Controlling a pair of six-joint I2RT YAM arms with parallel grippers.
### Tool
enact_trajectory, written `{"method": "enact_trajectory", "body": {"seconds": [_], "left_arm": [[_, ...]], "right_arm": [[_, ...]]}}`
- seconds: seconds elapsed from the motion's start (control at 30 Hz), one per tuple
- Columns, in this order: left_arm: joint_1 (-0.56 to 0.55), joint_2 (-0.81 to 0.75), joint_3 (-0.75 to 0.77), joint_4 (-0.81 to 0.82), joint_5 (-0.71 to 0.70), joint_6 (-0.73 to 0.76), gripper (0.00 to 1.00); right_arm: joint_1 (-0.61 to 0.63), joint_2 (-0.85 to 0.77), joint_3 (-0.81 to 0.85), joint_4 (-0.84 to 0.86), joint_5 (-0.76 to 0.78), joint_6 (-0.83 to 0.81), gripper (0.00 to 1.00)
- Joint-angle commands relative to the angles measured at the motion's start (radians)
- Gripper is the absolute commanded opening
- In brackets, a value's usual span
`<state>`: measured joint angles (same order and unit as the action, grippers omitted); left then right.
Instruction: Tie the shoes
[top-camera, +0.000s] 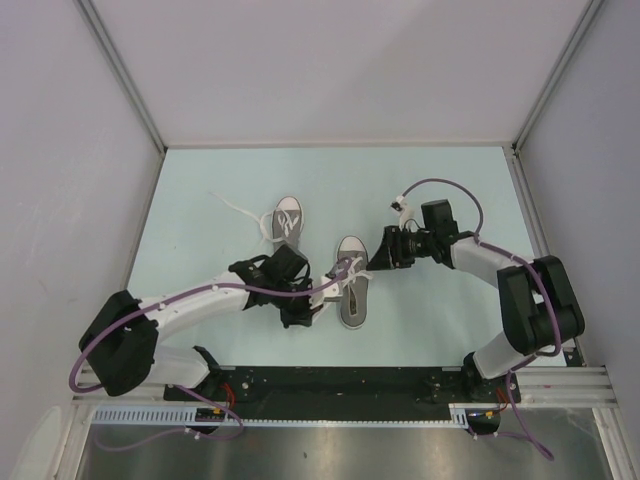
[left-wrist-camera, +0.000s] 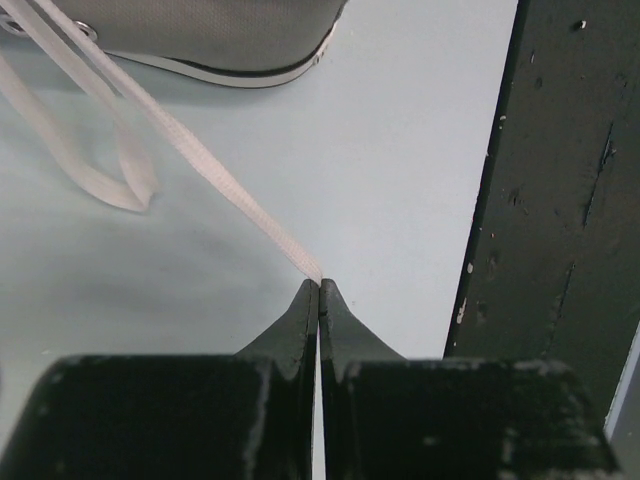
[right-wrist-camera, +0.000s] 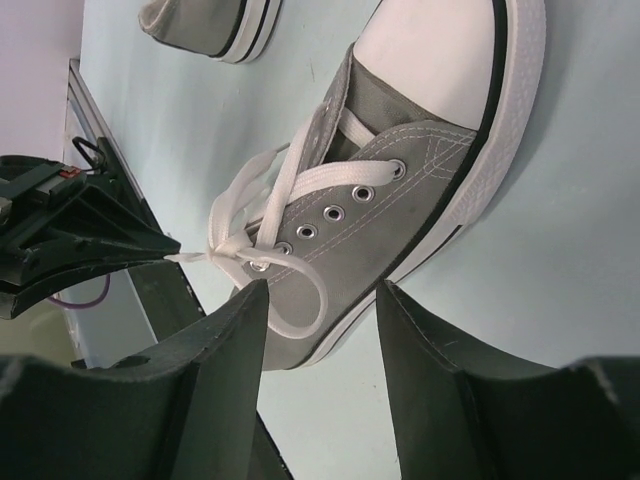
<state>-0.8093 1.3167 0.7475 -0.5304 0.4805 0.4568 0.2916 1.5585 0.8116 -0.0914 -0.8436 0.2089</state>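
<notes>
Two small grey sneakers lie on the pale table. The near shoe (top-camera: 352, 285) lies in the middle, its toe pointing away; it fills the right wrist view (right-wrist-camera: 400, 190). The far shoe (top-camera: 286, 220) lies up and left of it. My left gripper (top-camera: 303, 305) is left of the near shoe and shut on a white lace (left-wrist-camera: 210, 170) that runs taut from that shoe to my fingertips (left-wrist-camera: 320, 288). My right gripper (top-camera: 372, 258) is open and empty beside the near shoe's laces, with a lace loop (right-wrist-camera: 300, 300) showing between its fingers (right-wrist-camera: 240, 330).
A loose lace (top-camera: 232, 207) of the far shoe trails left across the table. Grey walls enclose the table on three sides. A black rail (top-camera: 350, 385) runs along the near edge and shows at the right of the left wrist view (left-wrist-camera: 560, 200).
</notes>
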Motion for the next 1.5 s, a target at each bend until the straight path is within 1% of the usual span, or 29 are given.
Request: {"method": "enact_trajectory", "body": {"seconds": [0.0,0.03,0.07,0.3,0.33,0.37,0.43,0.47,0.5,0.73,0.77,0.83,0.87,0.9,0.97,1.03,1.07,1.1,1.17,1.27,1.37,1.43,1.47], "left_arm": [[-0.008,-0.033,-0.017,0.01,0.003,0.056,0.0],[-0.008,-0.036,-0.02,0.018,0.003,0.056,0.0],[-0.01,-0.036,-0.023,0.02,0.003,0.057,0.0],[-0.011,-0.042,-0.046,0.049,0.0,0.052,0.0],[-0.011,-0.04,-0.046,0.049,-0.002,0.052,0.0],[-0.011,-0.042,-0.048,0.05,-0.005,0.054,0.0],[-0.013,-0.04,-0.05,0.052,-0.013,0.054,0.0],[-0.011,-0.042,-0.05,0.052,-0.019,0.054,0.0],[-0.011,-0.043,-0.051,0.049,-0.019,0.054,0.0],[-0.011,-0.048,-0.069,0.032,-0.029,0.069,0.0],[-0.011,-0.048,-0.074,0.033,-0.029,0.069,0.02],[-0.011,-0.048,-0.076,0.044,-0.033,0.063,0.1],[-0.013,-0.047,-0.073,0.047,-0.036,0.056,0.22],[-0.01,-0.047,-0.07,0.058,-0.037,0.049,0.27],[-0.002,-0.069,-0.062,0.073,-0.03,0.036,0.35],[0.018,-0.102,-0.062,0.121,-0.014,0.011,0.38],[0.054,-0.115,-0.057,0.133,0.003,0.003,0.4],[0.073,-0.141,-0.051,0.144,0.041,-0.001,0.41],[0.129,-0.149,-0.021,0.161,0.062,-0.009,0.41],[0.192,-0.122,0.027,0.19,0.079,-0.017,0.45],[0.222,-0.039,0.094,0.185,0.084,0.0,0.46],[0.225,0.013,0.13,0.184,0.081,-0.018,0.47],[0.228,0.068,0.163,0.181,0.089,-0.026,0.48]], "right_arm": [[0.021,0.024,0.041,0.047,0.006,0.004,0.5],[0.027,0.028,0.041,0.045,0.006,0.004,0.5],[0.029,0.032,0.041,0.047,0.002,0.006,0.47],[0.037,0.046,0.041,0.032,-0.009,0.001,0.4],[0.038,0.046,0.041,0.032,-0.011,0.001,0.38],[0.038,0.048,0.043,0.03,-0.015,0.001,0.29],[0.04,0.045,0.044,0.024,-0.026,0.001,0.19],[0.041,0.034,0.046,0.01,-0.028,-0.005,0.04],[0.041,0.028,0.047,0.006,-0.026,-0.012,0.0],[0.027,-0.074,0.049,-0.024,0.069,-0.045,0.0],[0.026,-0.092,0.049,-0.024,0.084,-0.048,0.0],[0.026,-0.106,0.049,-0.016,0.104,-0.048,0.0],[0.032,-0.116,0.049,-0.018,0.109,-0.048,0.0],[0.037,-0.121,0.049,-0.018,0.113,-0.049,0.0],[0.044,-0.133,0.049,-0.024,0.127,-0.06,0.0],[0.047,-0.14,0.049,-0.034,0.136,-0.072,0.0],[0.047,-0.143,0.049,-0.04,0.141,-0.075,0.0],[0.047,-0.147,0.049,-0.047,0.141,-0.08,0.0],[0.047,-0.153,0.049,-0.06,0.147,-0.1,0.0],[0.049,-0.166,0.047,-0.094,0.152,-0.143,0.0],[0.066,-0.175,0.047,-0.128,0.172,-0.204,0.0],[0.075,-0.169,0.047,-0.151,0.184,-0.206,0.0],[0.08,-0.167,0.047,-0.159,0.192,-0.236,0.0]]}}
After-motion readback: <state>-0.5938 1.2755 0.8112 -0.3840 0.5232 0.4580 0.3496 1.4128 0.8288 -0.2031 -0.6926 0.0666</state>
